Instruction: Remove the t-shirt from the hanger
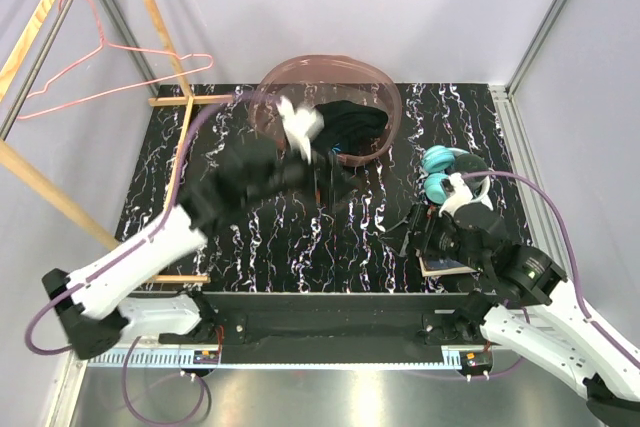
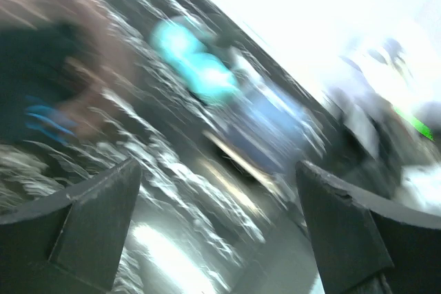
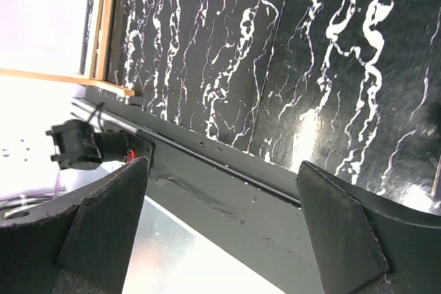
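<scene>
The pink wire hanger (image 1: 105, 62) hangs bare on the wooden frame at the back left. The black t-shirt (image 1: 352, 125) lies bunched in a round pink basket (image 1: 385, 87) at the back middle of the table. My left gripper (image 1: 318, 169) is blurred by motion just in front of the basket. In the left wrist view it (image 2: 217, 232) is open and empty, with a dark blur of shirt (image 2: 34, 80) at the left. My right gripper (image 1: 402, 231) is raised at the front right. In the right wrist view it (image 3: 220, 232) is open and empty above the table's near edge.
Wooden frame bars (image 1: 45, 192) slant along the left side, also in the right wrist view (image 3: 103, 32). Teal round objects (image 1: 440, 169) sit at the right, blurred in the left wrist view (image 2: 196, 60). A flat dark item (image 1: 446, 265) lies under the right arm.
</scene>
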`<state>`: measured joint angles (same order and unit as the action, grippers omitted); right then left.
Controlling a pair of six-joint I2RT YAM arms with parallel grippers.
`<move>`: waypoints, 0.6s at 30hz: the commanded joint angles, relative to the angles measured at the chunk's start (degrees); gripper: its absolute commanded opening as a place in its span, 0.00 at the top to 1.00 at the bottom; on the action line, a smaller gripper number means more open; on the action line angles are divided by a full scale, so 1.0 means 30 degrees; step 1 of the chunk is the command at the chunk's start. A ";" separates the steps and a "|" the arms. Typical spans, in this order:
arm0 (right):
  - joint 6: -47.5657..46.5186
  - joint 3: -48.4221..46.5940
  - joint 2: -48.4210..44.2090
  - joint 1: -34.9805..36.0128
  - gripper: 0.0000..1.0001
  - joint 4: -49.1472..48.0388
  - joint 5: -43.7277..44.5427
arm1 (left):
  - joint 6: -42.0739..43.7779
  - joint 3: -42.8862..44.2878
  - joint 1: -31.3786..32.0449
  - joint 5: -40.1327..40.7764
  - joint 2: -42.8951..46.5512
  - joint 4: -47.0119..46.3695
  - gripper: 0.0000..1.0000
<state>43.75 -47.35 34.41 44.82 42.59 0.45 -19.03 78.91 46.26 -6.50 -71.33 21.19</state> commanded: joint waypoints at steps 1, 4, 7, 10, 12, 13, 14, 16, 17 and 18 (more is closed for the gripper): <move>0.1909 0.1656 -0.1796 -0.0086 0.03 -0.1566 -0.0091 | -0.4668 -0.8320 0.3375 -0.0794 0.3785 -0.5064 0.01; 0.3110 0.3557 -0.3348 -0.0086 0.02 -0.2708 0.0172 | -0.6457 -1.2603 0.5867 0.1021 0.7411 -0.7002 0.01; 0.4078 0.5870 -0.5018 -0.0115 0.00 -0.4056 0.0640 | -0.7747 -1.6180 0.7687 0.2107 1.0782 -0.8585 0.01; 0.4811 0.8068 -0.6400 -0.0057 0.00 -0.4790 0.2161 | -0.8861 -1.9840 0.8949 0.3599 1.3485 -1.0104 0.01; 0.5307 0.9129 -0.7334 -0.0086 0.00 -0.5432 0.2750 | -0.9649 -2.1871 0.9392 0.3952 1.6210 -1.1886 0.01; 0.5455 1.0091 -0.7659 -0.0086 0.00 -0.5726 0.2867 | -0.9915 -2.3418 0.9713 0.4506 1.7146 -1.2100 0.01; 0.5457 1.0507 -0.8040 -0.0086 0.00 -0.5961 0.2781 | -1.0034 -2.4014 0.9862 0.4772 1.8461 -1.2160 0.01; 0.5428 1.1762 -0.9503 -0.0086 0.00 -0.6196 0.2751 | -0.9744 -2.5300 1.0038 0.5037 1.9582 -1.2103 0.01; 0.5341 1.2206 -1.0088 -0.0086 0.00 -0.6401 0.2664 | -0.9568 -2.5599 1.0039 0.5155 2.0428 -1.1986 0.01; 0.5253 1.2935 -1.1312 -0.0086 0.00 -0.6403 0.2663 | -0.9218 -2.5863 1.0010 0.5272 2.0756 -1.1724 0.01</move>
<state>58.13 -13.82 8.47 44.82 29.23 5.93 -46.33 5.39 75.81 4.45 -14.31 -7.99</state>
